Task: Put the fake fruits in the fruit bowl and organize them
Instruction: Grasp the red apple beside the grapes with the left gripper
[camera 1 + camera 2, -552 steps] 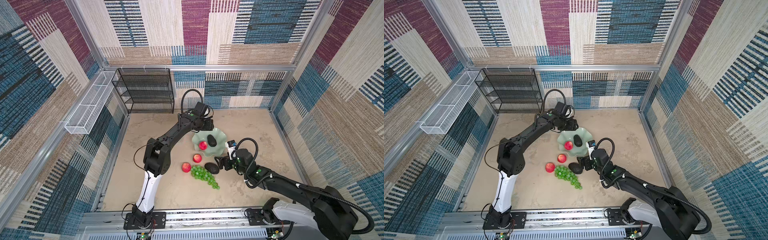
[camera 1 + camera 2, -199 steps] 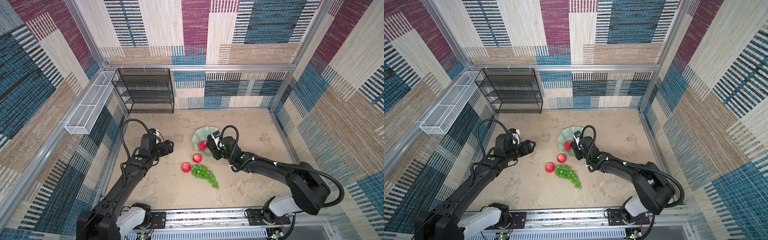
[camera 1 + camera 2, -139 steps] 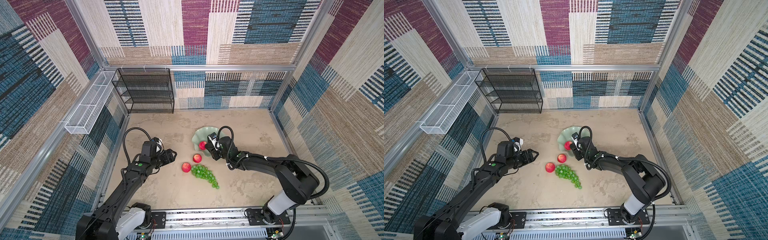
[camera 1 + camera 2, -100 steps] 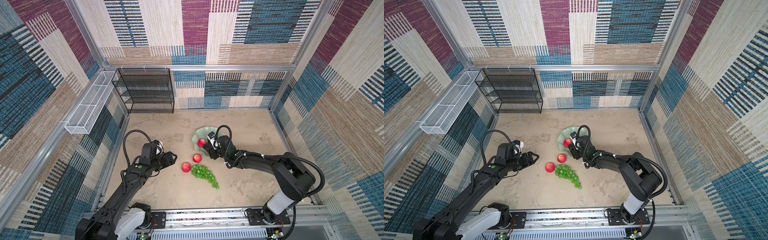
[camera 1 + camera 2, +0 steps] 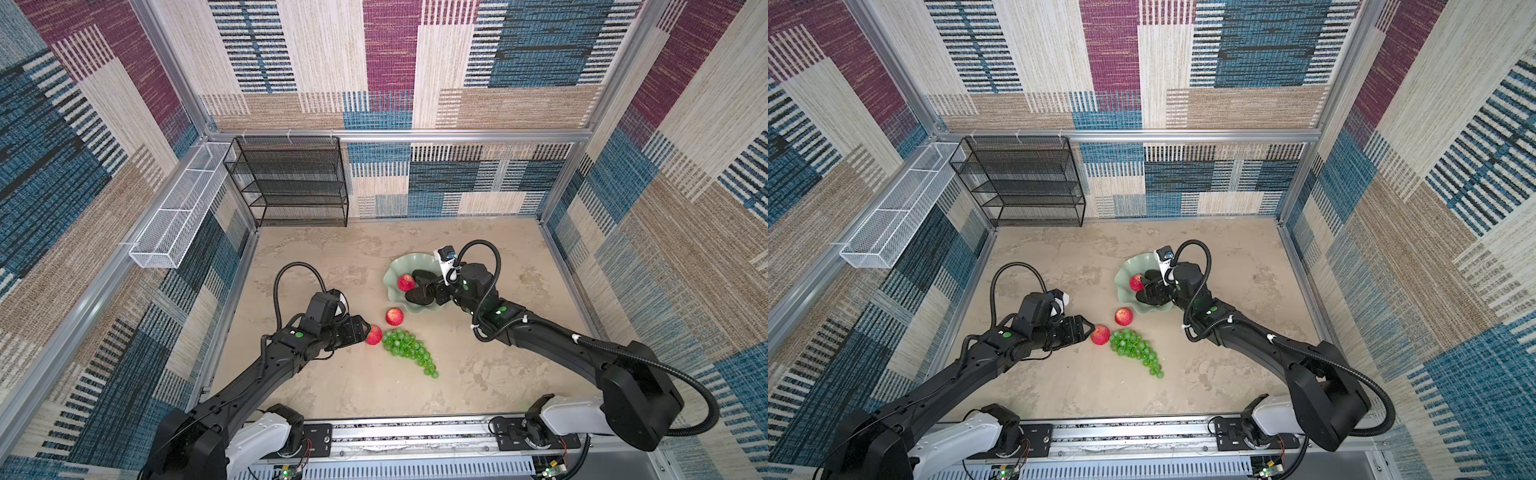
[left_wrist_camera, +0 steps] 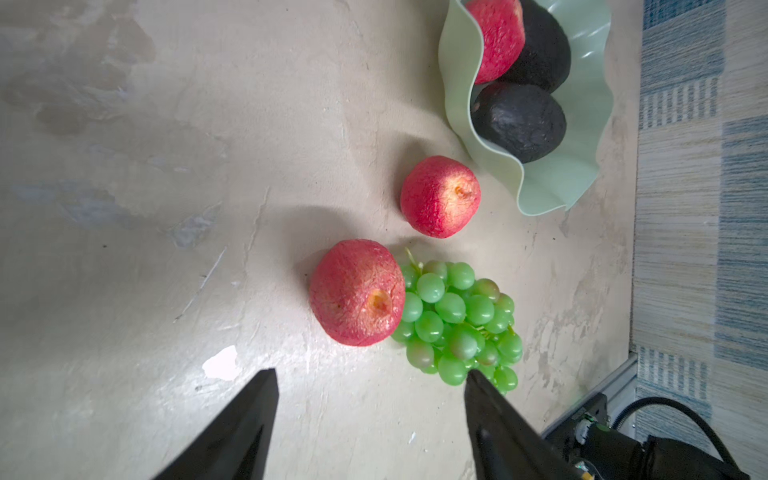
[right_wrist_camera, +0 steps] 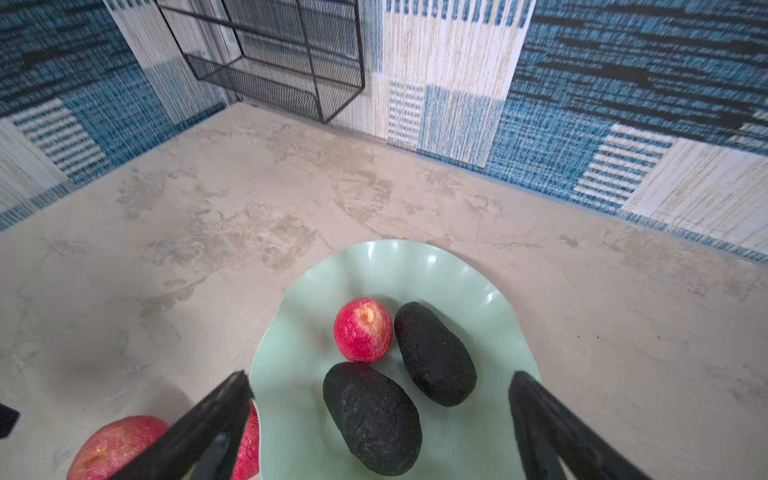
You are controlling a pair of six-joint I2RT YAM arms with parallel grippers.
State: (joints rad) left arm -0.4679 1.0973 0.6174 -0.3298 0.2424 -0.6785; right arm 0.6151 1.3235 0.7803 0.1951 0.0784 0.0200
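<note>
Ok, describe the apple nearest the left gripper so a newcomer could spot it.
Find the mint-green fruit bowl mid-table; two red apples lie outside it on the robot's side. The target apple is the one farther from the bowl, just ahead of the left gripper. Unlike its neighbour apple, it touches the bunch of green grapes.

Apple [image 7: 363, 330] and two avocados [image 7: 372, 417] in bowl [image 7: 415, 262]; two apples [image 6: 439, 196], grapes [image 6: 457, 320] outside
</note>
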